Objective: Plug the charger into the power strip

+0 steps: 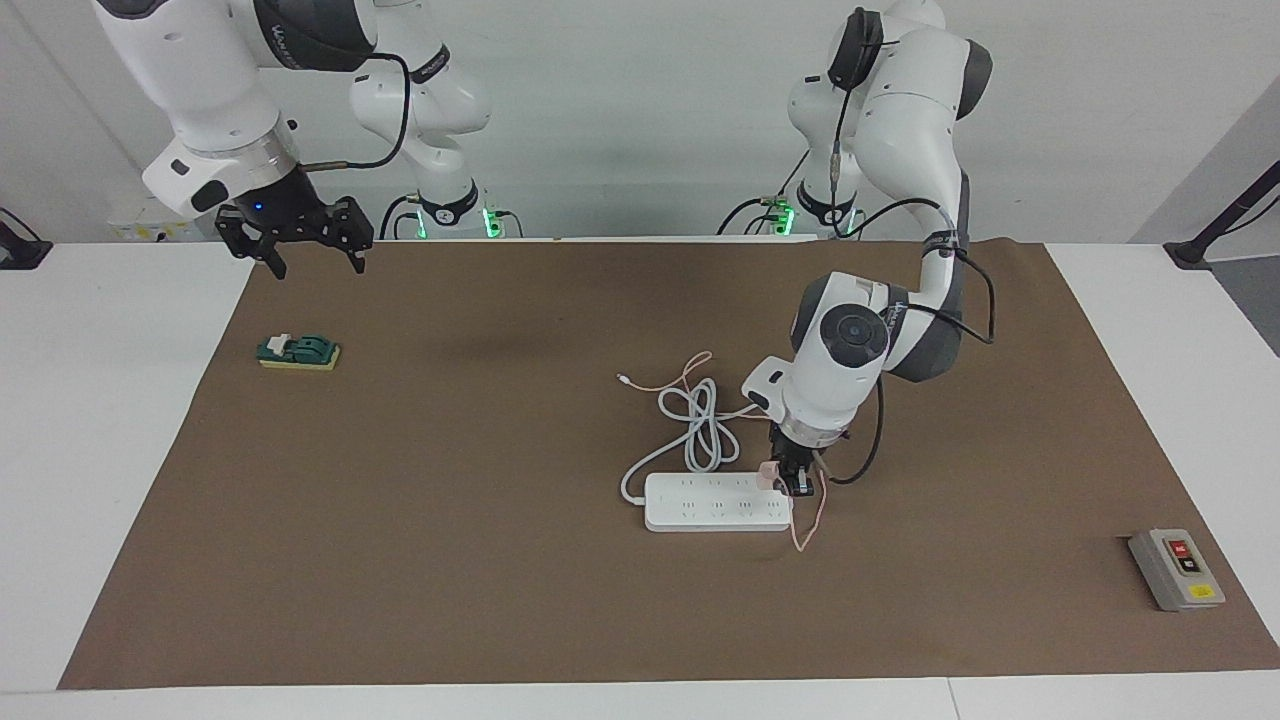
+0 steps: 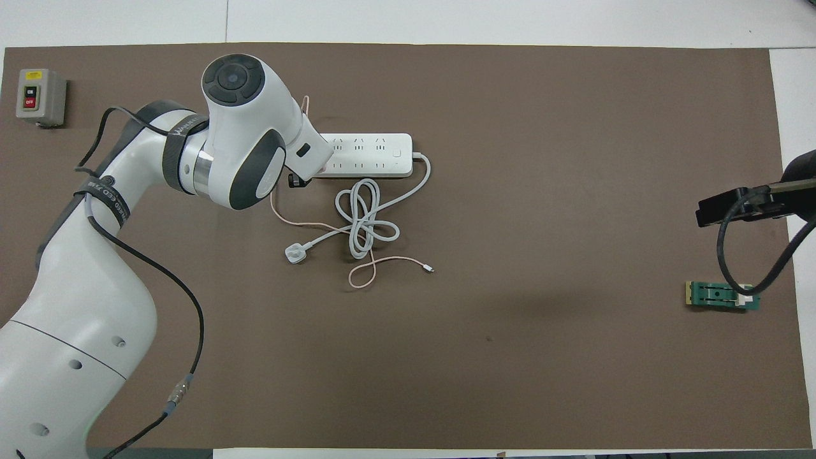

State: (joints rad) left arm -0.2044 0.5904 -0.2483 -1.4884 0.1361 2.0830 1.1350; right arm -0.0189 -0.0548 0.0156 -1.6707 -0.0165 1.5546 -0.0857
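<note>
**Charger held at the end of the power strip, insertion in hand**

Facing view: the left gripper is clamped on the charger, a small pink cube that sits at the power strip's end toward the left arm, on the edge nearer the robots. Whether its prongs have entered a socket cannot be told. The charger's thin pink cable loops down beside that same end of the strip. The right gripper waits with fingers spread wide, holding nothing, well apart from the strip, over the mat's edge at the right arm's end and above a green block.

Overhead view: the left arm's wrist covers the strip's end, so the charger is hidden there. The strip's thick white cord lies coiled nearer the robots than the strip, ending in a white plug. A grey button box sits well apart from the strip, at the left arm's end.

Judgement: this is the insertion step. The next move calls for opening the left gripper and letting go of the charger without tilting or shoving the strip.

Count: 1 charger, 1 power strip, 1 white plug, 1 button box, 1 green block, 2 grippers.
</note>
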